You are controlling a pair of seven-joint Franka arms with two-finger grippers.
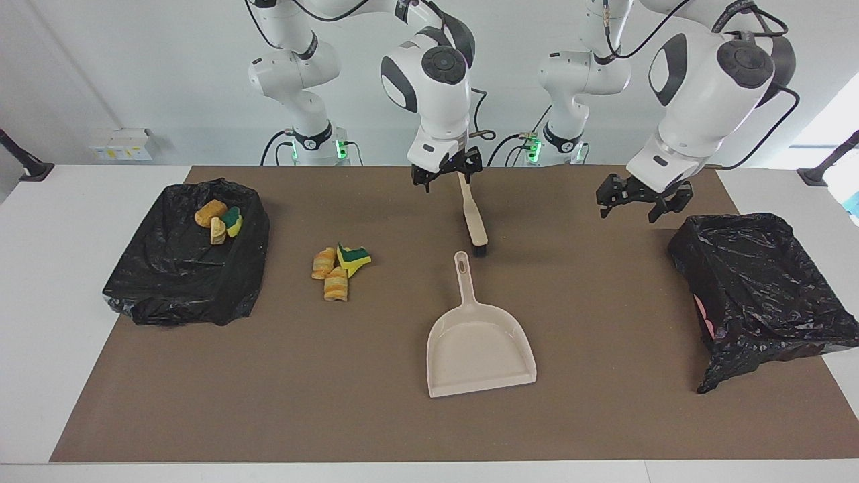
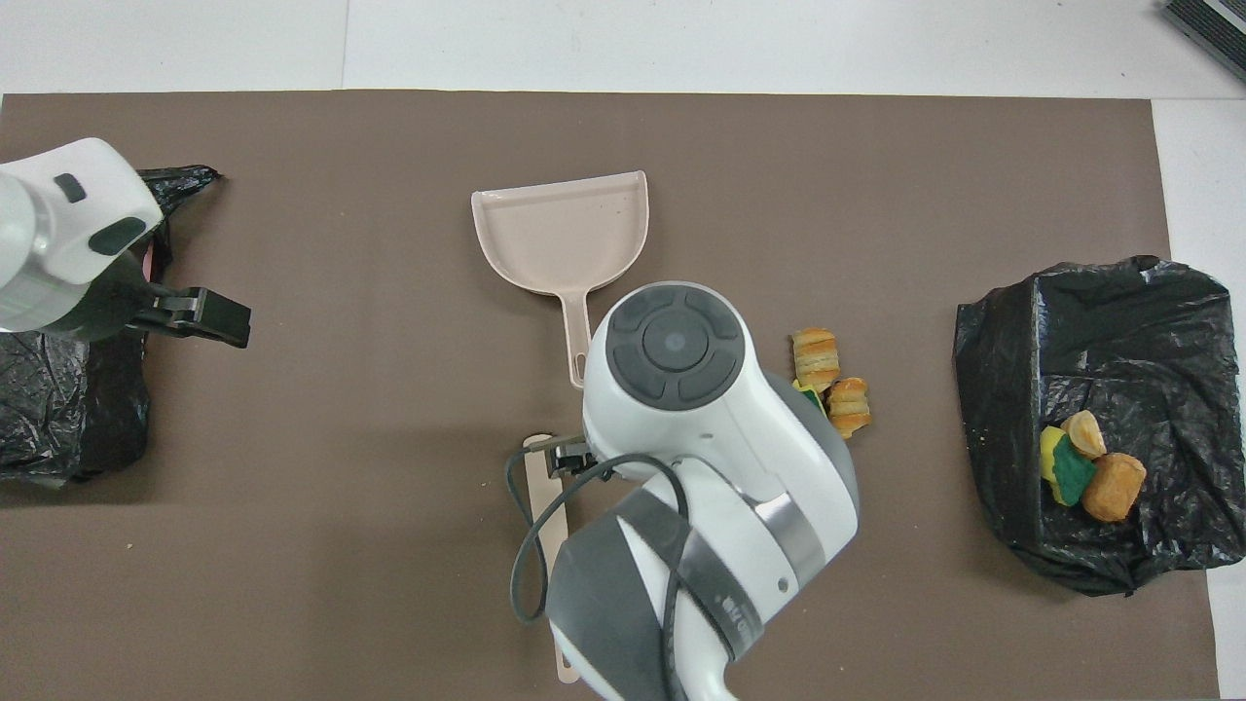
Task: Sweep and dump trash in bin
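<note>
**Well: Both Arms Up, Half the Trash on the Mat**

Plainly, neither arm has hold of anything. The right gripper (image 1: pixel 445 176) hangs in the air over the handle end of the brush (image 1: pixel 472 216), its jaws spread wide and empty. The brush lies flat on the brown mat (image 1: pixel 604 416), bristles pointing toward the dustpan (image 1: pixel 478 342), which sits just at six o'clock of it in the facing view, the two close but apart. The dustpan is empty, its handle aimed back at the robots.

The left gripper (image 1: pixel 637 199) hovers, also wide open and empty, at about ten o'clock of the black-bagged bin (image 1: pixel 758 288) at the left arm's end of the table.

Three pieces of trash (image 1: pixel 339 266) lie in a tight cluster on the mat, at roughly nine o'clock of the brush tip in the facing view: two orange striped lumps and a yellow-green sponge piece, touching one another. Three more scraps (image 1: pixel 219 220) already rest on the other black bag-lined bin (image 1: pixel 181 275) at the right arm's end, at nine o'clock of the cluster.
</note>
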